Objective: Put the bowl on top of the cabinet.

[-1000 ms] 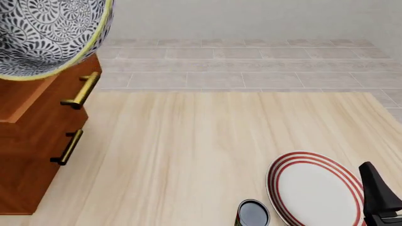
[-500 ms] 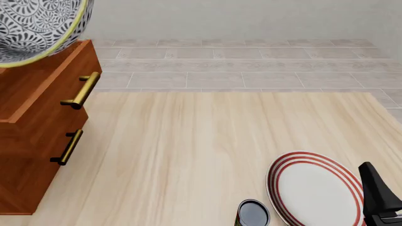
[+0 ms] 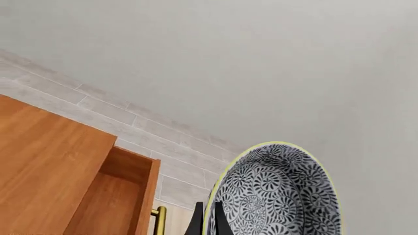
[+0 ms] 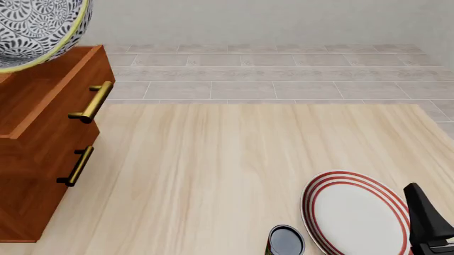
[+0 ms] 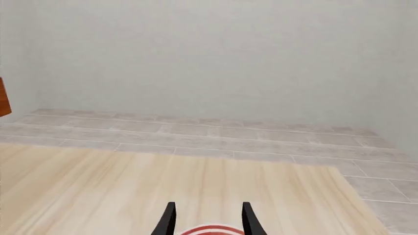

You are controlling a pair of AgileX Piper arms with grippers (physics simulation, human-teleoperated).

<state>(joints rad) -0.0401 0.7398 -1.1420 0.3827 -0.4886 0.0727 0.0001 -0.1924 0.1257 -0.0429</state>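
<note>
Table (image 4: 212, 159): cabinet (image 4: 42, 143), plate (image 4: 354, 212), can (image 4: 285, 241)

Your left wrist camera: patterned bowl held on edge beside the wooden cabinet.

You see the deep round ceramic bowl (image 3: 274, 196), white with dense dark floral swirls and a pale yellow rim, tipped so its patterned inside faces the camera. Your left pincer (image 3: 207, 220) shows as two thin black fingers (image 3: 197, 221) closed on the bowl's rim, one each side of the wall. Beside the bowl stands the reddish-brown wooden cabinet (image 3: 52, 166), its flat top slanting across the frame, with the open top drawer next to it and a brass bar handle (image 3: 160, 220) just beside the fingers. Behind runs a band of pale grey tiled floor (image 3: 130, 117) and a plain light wall (image 3: 261, 63).
</note>
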